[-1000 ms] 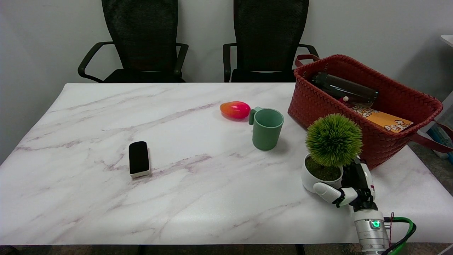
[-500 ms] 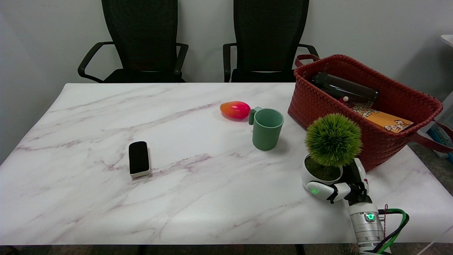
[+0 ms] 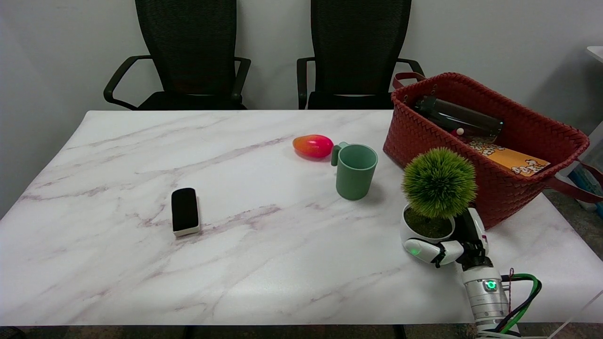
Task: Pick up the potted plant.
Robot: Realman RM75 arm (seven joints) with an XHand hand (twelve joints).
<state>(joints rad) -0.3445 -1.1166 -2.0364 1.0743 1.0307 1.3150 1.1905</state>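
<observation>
The potted plant (image 3: 438,197) is a round green tuft in a small white pot, at the table's right side in front of the basket. My right hand (image 3: 454,242) wraps the pot from the near right side: its thumb lies across the pot's front with a green light on its tip, and the other fingers go behind the pot, mostly hidden. The hand grips the pot. Whether the pot's base still touches the table cannot be told.
A red woven basket (image 3: 541,188) holding a dark bottle and an orange box stands right behind the plant. A green mug (image 3: 355,172) and a red-orange mango (image 3: 313,146) sit left of it. A black-topped eraser (image 3: 184,211) lies mid-left. Two black chairs stand beyond the table.
My hand has moved slightly, still round the pot, its thumb tip now lit green. The plant has shifted slightly up and to the left.
</observation>
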